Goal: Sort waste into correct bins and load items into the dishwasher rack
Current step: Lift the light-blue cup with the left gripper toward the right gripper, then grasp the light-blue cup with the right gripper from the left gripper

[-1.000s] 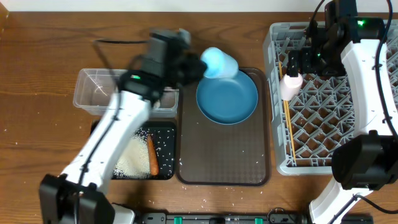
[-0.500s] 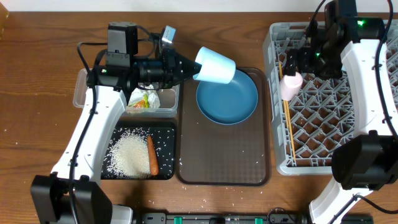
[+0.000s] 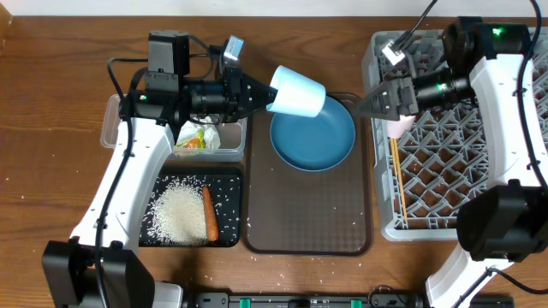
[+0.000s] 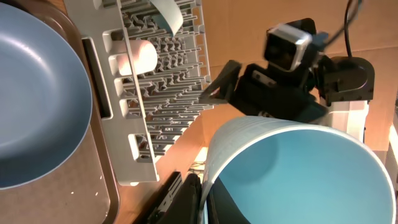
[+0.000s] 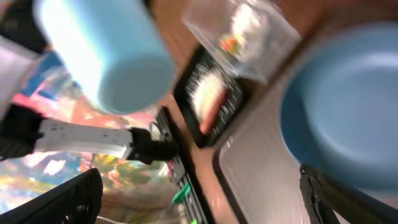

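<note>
Handover of light-blue cup [image 3: 298, 91] appears in hand: left gripper [image 3: 267, 92] clamps its rim, right gripper [image 3: 366, 104] gapes opposite. Next: close the gap, then load dishwasher rack [image 3: 445, 162].

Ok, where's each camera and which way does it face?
Overhead: above table, looking down on left gripper holding light-blue cup by blue plate, right gripper open.
Left wrist: faces rack and right gripper; own fingers pinch cup rim.
Right wrist: faces leftward, blurred; own open fingertips at bottom corners.
All share cup, plate.
</note>
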